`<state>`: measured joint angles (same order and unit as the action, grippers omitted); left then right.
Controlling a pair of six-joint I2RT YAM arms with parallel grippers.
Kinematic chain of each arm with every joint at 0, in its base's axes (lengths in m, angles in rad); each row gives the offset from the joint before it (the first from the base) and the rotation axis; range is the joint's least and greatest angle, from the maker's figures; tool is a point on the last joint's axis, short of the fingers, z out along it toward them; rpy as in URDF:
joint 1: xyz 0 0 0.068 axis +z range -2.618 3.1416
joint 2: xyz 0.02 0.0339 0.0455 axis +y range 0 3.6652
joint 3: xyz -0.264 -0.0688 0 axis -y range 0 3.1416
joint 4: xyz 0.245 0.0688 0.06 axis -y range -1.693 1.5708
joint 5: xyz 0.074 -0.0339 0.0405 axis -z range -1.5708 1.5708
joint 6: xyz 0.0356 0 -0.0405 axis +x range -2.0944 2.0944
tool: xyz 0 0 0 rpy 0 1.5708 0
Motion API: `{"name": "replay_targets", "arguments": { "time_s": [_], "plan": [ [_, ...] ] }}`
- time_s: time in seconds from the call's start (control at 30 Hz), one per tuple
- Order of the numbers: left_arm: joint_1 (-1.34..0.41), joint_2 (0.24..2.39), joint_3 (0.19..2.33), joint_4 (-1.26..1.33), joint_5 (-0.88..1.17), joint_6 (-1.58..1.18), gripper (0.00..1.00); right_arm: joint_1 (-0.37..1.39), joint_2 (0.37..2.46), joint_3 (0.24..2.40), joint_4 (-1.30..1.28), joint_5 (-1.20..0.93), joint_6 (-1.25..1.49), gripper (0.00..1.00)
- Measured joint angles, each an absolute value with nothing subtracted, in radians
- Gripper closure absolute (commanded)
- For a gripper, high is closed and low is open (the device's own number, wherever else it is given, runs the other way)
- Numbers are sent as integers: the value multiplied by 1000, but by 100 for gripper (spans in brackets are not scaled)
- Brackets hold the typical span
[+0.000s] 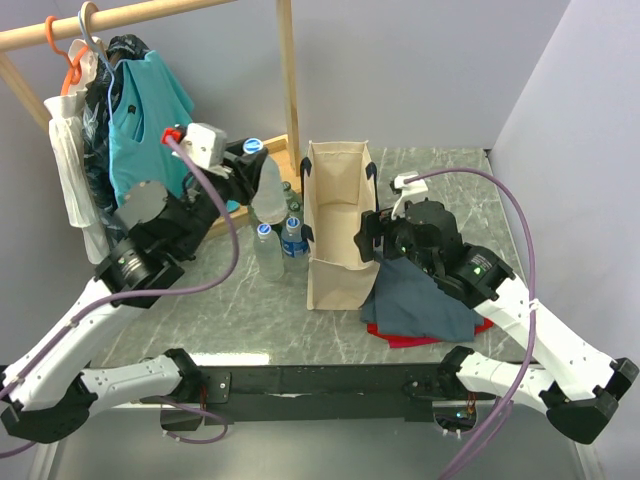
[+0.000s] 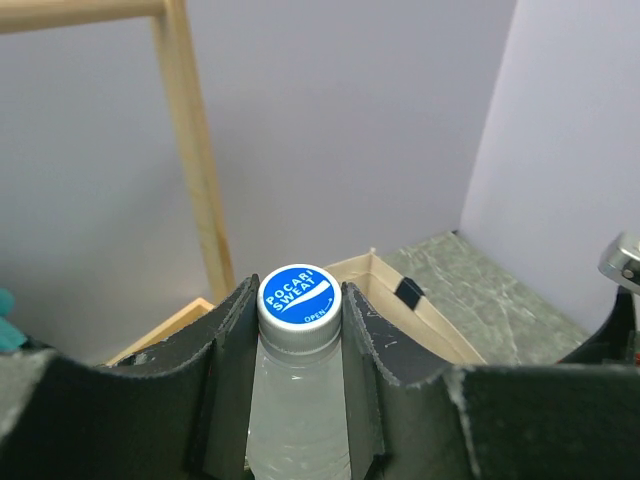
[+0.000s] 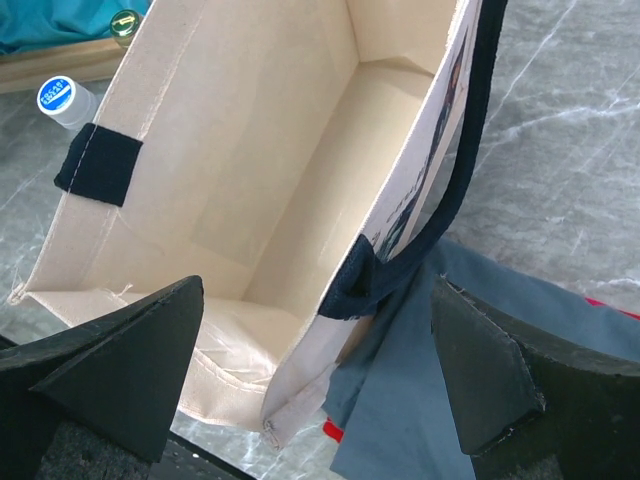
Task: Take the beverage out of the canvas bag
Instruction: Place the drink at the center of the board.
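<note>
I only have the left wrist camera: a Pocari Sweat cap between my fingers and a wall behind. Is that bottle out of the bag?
Observer: Yes. On the top camera, the bottle in the left gripper is left of the canvas bag, outside its walls.
Operator: Is anything else inside the bag?
Observer: The right wrist camera looks down into it. No bottle shows, only bare canvas.
Operator: What is the right arm doing?
Observer: The right gripper is open, with its fingers either side of the bag's right wall and navy handle.
</note>
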<state>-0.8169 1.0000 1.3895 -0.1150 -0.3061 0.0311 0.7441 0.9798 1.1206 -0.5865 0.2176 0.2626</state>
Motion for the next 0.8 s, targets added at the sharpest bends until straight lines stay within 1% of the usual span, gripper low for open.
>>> {"name": "replay_targets", "arguments": {
  "time_s": [0.27,0.8],
  "plan": [
    [-817,944,1375,-127,-414,70,99,744,988,1121,-583,208,262,0],
    [-817,903,1255,-146,-636,97,99,744,1013,1121,-568,193,239,0]
  ]
}}
